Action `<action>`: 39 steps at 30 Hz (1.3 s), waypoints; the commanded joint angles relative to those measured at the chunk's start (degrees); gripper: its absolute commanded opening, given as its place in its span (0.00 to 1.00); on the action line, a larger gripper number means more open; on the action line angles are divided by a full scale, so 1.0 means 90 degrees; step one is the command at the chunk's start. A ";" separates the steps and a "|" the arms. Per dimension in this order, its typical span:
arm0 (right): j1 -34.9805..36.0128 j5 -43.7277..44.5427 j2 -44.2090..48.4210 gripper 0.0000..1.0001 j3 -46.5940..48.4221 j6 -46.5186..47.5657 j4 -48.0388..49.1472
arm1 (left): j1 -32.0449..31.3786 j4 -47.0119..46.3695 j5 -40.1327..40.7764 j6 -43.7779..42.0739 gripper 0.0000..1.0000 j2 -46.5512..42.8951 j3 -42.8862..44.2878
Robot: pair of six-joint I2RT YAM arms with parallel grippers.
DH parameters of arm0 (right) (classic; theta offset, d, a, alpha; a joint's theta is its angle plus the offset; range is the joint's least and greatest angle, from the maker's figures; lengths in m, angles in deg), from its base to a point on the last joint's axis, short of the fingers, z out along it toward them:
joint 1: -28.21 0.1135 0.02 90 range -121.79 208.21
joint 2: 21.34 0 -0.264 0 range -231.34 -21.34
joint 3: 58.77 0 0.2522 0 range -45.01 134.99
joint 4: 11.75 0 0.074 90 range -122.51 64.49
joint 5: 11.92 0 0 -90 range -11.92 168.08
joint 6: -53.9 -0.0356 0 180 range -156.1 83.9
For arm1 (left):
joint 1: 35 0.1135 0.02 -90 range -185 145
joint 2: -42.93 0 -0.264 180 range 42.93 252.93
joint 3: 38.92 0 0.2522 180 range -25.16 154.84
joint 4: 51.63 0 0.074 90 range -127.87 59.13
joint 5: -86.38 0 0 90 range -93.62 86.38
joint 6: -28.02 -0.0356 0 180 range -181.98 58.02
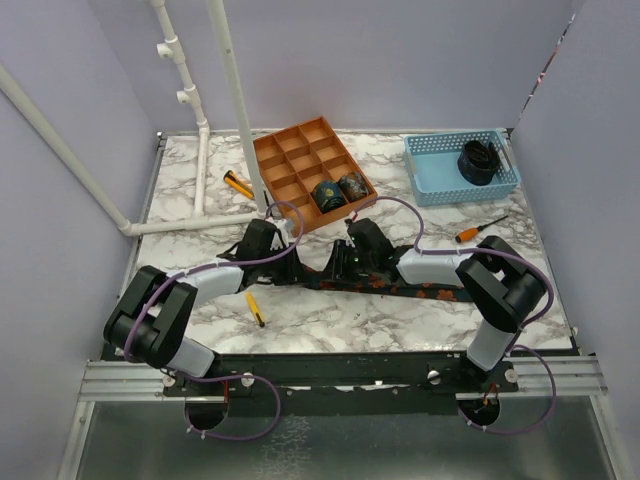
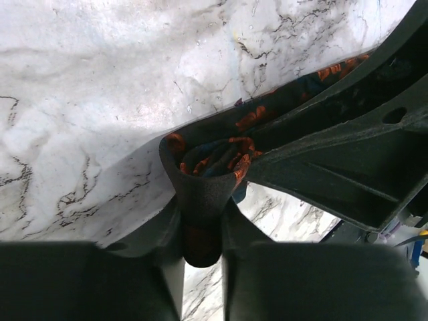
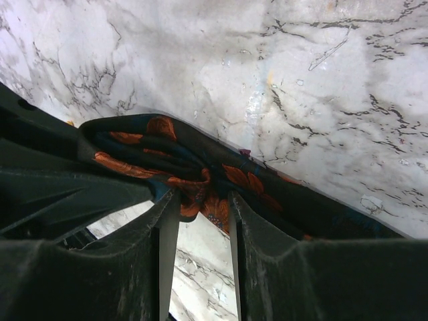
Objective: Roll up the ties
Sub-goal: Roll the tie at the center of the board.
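My left gripper [image 1: 296, 268] and right gripper [image 1: 338, 266] met tip to tip at the middle of the marble table [image 1: 400, 320], both clamped on the bunched near end of the tie [image 1: 425, 291] (navy with orange blooms). Its length lay flat toward my right arm. Two rolled ties [image 1: 327, 194] sat in the orange tray [image 1: 268, 158].

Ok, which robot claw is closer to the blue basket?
The right one. The right claw is on the tie, below and left of the blue basket; the left claw is beside it, further left.
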 commanded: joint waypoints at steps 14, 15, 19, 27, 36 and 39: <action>-0.0002 0.0911 0.1674 0.58 -0.0626 0.0271 -0.1460 | -0.0585 0.2015 0.2768 -0.0175 0.00 -0.0869 0.0690; -0.0002 0.0989 0.1868 0.58 -0.0711 0.0292 -0.1535 | -0.0707 0.2252 0.3119 -0.0187 0.00 -0.0857 0.0792; -0.0002 0.1206 0.2549 0.58 -0.1128 0.0350 -0.1744 | -0.1127 0.2922 0.4274 -0.0143 0.00 -0.0728 0.1093; -0.0002 0.1393 0.3428 0.58 -0.1792 0.0243 -0.1958 | -0.1882 0.4233 0.6249 0.0155 0.00 -0.0026 0.1939; -0.0002 0.1601 0.3895 0.57 -0.2258 0.0125 -0.2038 | -0.2607 0.5761 0.7903 0.0650 0.00 0.1109 0.2967; -0.0002 0.1650 0.4076 0.57 -0.2372 0.0127 -0.2144 | -0.2924 0.6268 0.8348 0.0894 0.00 0.1588 0.3358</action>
